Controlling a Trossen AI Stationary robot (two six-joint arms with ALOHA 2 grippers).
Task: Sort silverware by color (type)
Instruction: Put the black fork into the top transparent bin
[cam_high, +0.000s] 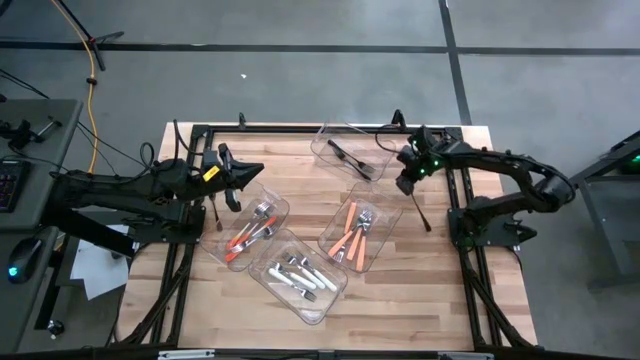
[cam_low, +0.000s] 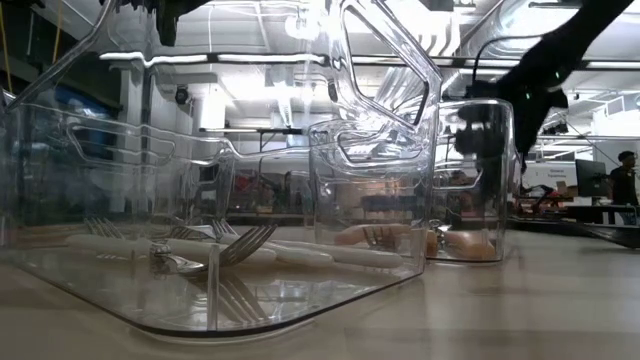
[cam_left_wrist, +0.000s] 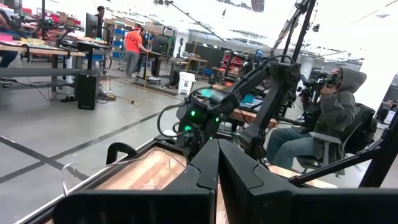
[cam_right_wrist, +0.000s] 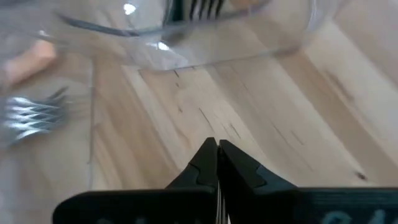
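Four clear bins lie on the wooden table (cam_high: 440, 290). The far bin (cam_high: 345, 150) holds black silverware (cam_high: 350, 158). Orange-handled pieces (cam_high: 350, 232) lie in the right-hand bin, and more of them, with silver forks, lie in the left-hand bin (cam_high: 252, 230). White-handled pieces (cam_high: 300, 275) lie in the near bin, as the low view also shows (cam_low: 290, 255). My right gripper (cam_right_wrist: 217, 144) is shut, slanting down over bare wood between the far bin and the right-hand bin, with a thin black utensil held between its tips. My left gripper (cam_left_wrist: 217, 146) is shut and level above the table's left side.
A thin dark utensil is held in my right gripper; what kind it is I cannot tell. A bin's rim (cam_right_wrist: 217, 53) and fork tines (cam_right_wrist: 28, 115) lie just ahead of my right gripper. A person (cam_left_wrist: 336, 118) sits beyond the table.
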